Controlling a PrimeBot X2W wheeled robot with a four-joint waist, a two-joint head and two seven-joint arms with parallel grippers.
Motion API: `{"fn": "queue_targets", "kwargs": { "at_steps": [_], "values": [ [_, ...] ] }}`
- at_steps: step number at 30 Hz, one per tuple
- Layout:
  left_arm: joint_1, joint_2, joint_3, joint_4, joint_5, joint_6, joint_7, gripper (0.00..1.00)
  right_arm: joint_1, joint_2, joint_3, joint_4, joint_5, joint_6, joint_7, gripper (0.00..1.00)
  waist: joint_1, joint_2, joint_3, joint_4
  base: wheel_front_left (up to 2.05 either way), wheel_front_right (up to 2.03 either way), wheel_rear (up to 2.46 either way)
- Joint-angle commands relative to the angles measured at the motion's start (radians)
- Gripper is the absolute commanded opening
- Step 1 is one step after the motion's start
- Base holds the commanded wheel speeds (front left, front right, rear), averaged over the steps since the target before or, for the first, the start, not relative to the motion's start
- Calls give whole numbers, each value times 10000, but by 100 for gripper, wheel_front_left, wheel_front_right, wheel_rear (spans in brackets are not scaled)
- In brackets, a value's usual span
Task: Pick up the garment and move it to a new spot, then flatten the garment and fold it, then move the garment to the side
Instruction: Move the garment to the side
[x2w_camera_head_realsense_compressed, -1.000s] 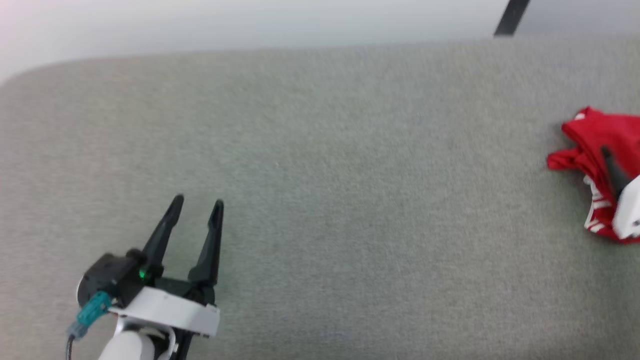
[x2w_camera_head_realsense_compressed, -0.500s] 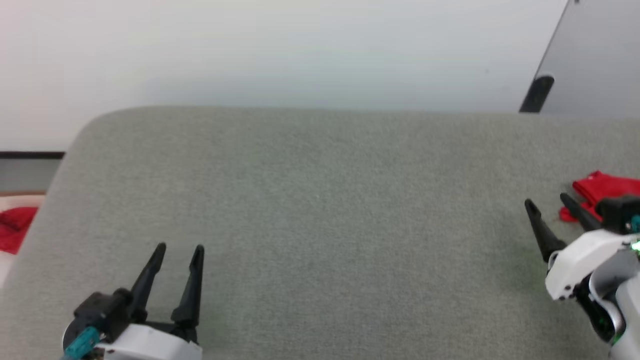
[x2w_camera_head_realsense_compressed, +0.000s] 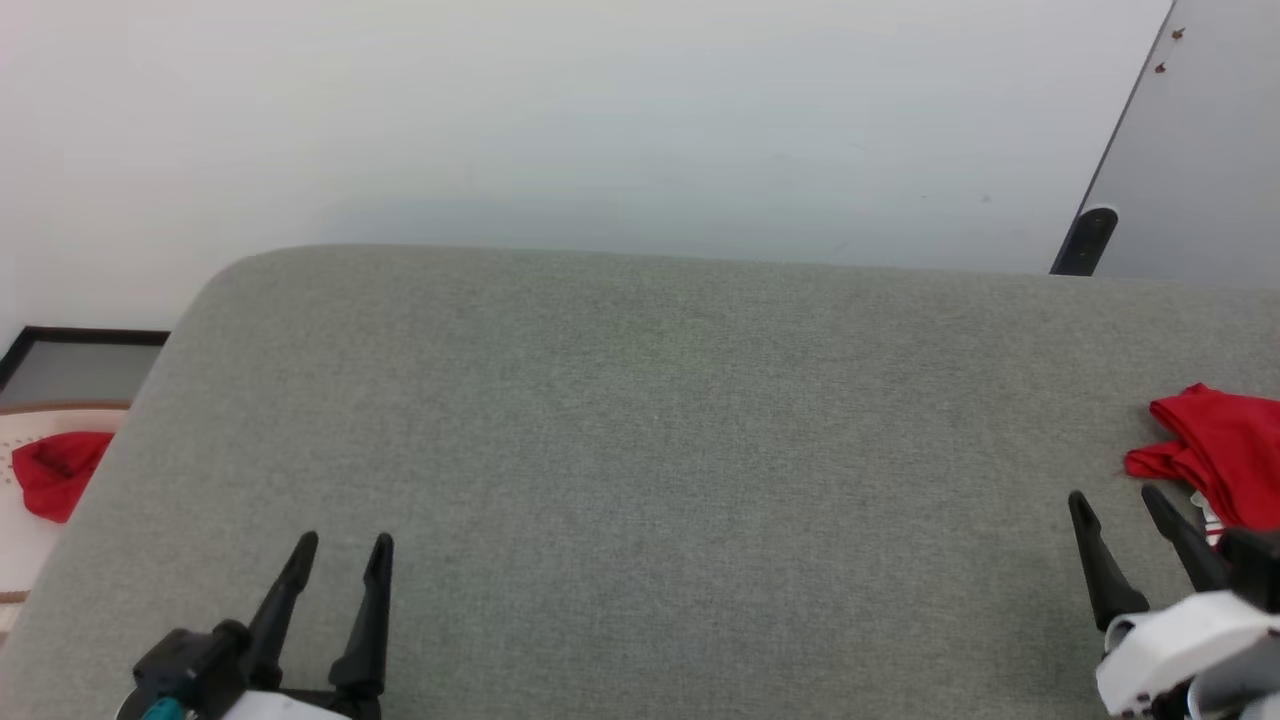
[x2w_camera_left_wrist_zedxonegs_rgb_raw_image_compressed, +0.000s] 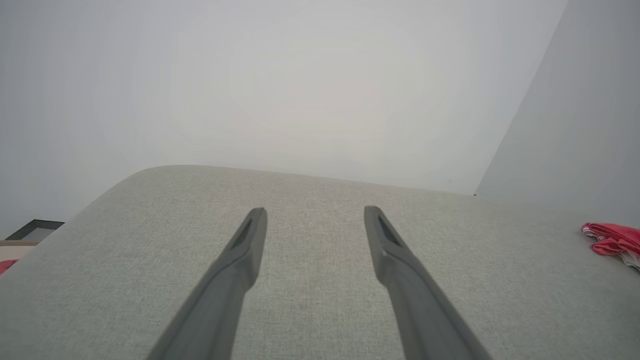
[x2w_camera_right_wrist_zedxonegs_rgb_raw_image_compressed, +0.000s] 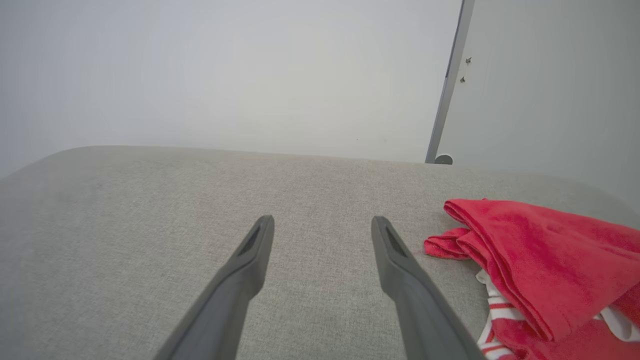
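- The garment (x2w_camera_right_wrist_zedxonegs_rgb_raw_image_compressed: 540, 250) lies on the grey surface (x2w_camera_head_realsense_compressed: 640, 420), at the surface's right end, gathered into a compact, layered bundle. Part of it runs off the picture, so its full outline cannot be told.
- The left tool (x2w_camera_head_realsense_compressed: 345, 541) hangs over the surface's near left part, its fingers spread wide with nothing between them.
- The right tool (x2w_camera_head_realsense_compressed: 1113, 495) hangs over the surface's near right part, also spread wide and empty. The cloth sits just beside its right finger, and I cannot tell whether they touch.
- Judging by the stacked layers and the two empty tools, the bundle looks folded and set aside, so the last step seems done. If instead this is the start, the first pick-up is the step in hand.
- In that case the next move calls for the right tool to swing towards the surface's right end, drop onto the thick red fold and pinch through several layers.
- In the right wrist view the main red fold runs as a ridge from the surface's far side slanting to its near right corner. That seems to be the long axis.
- The white, red-striped trim peeks out on the side facing the surface's near edge.
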Motion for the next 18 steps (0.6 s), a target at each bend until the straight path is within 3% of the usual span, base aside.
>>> {"fn": "queue_targets", "kwargs": {
  "at_steps": [1, 18],
  "values": [
    [165, -26, 70, -48, -68, -35, -7, 100, 304, 142, -197, -287, -93, -15, 34, 100, 0, 0, -10, -40, 0, 0, 0],
    [1250, -212, 513, -547, 103, -35, -5, 100, 2604, 1461, -1709, -3069, -1021, -16, 753, 100, 0, 0, -189, -257, 0, 0, 0]
  ]
}}
